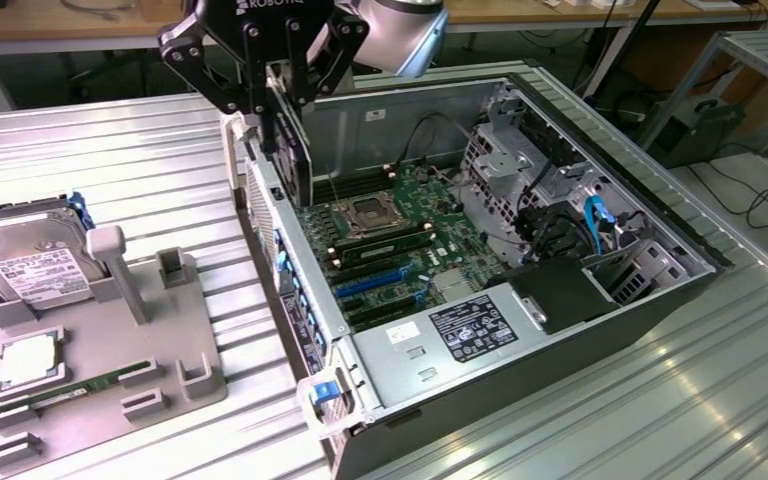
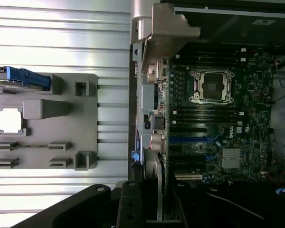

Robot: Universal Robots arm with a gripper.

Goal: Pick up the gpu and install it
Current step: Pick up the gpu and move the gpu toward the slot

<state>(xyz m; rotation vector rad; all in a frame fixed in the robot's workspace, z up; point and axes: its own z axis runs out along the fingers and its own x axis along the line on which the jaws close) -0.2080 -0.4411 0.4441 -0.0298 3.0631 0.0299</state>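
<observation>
One card, the gpu [image 1: 291, 150], sits clamped edge-on in my pincer [image 1: 281, 85], hanging over the rear wall [image 1: 261, 205] of the PC case [image 1: 398, 115], above the mobo [image 1: 398, 225]. If it's off-line w/ the blue slots [image 1: 357, 285], its bracket [image 2: 171, 33] could snag that wall or jam.

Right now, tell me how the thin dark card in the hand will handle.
The thin dark circuit card looks rigid, so probably no flopping. Gripped near its top by the hand, it could pivot if it bumps the grey metal case.
</observation>
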